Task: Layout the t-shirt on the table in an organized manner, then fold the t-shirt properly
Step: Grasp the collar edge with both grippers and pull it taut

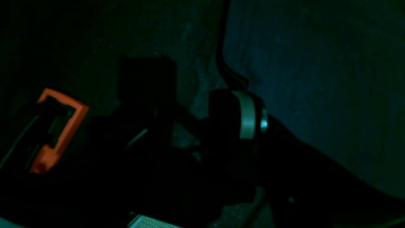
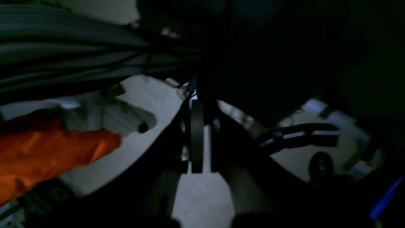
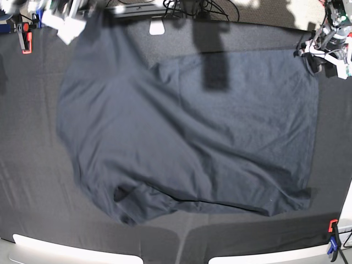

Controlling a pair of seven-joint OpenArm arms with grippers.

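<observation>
Shirt (image 3: 187, 137) spread across worktop (image 3: 33, 181); right claw (image 3: 66, 22) upper left, clamped on shirt corner; left claw (image 3: 330, 47) upper right, part open, empty.

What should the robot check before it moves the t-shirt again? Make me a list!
1. T-shirt on the table: ok, mostly.
2. T-shirt flat: not ok. Long wrinkles cross it, the near hem is bunched, and its far corner on the base view's left is lifted.
3. Right end effector shut on the t-shirt: ok. The cloth rises to it at that corner.
4. Left end effector open: ok. It holds nothing and sits beside the t-shirt's edge.
5. Sleeves spread out: cannot tell; none shows clearly.
</observation>
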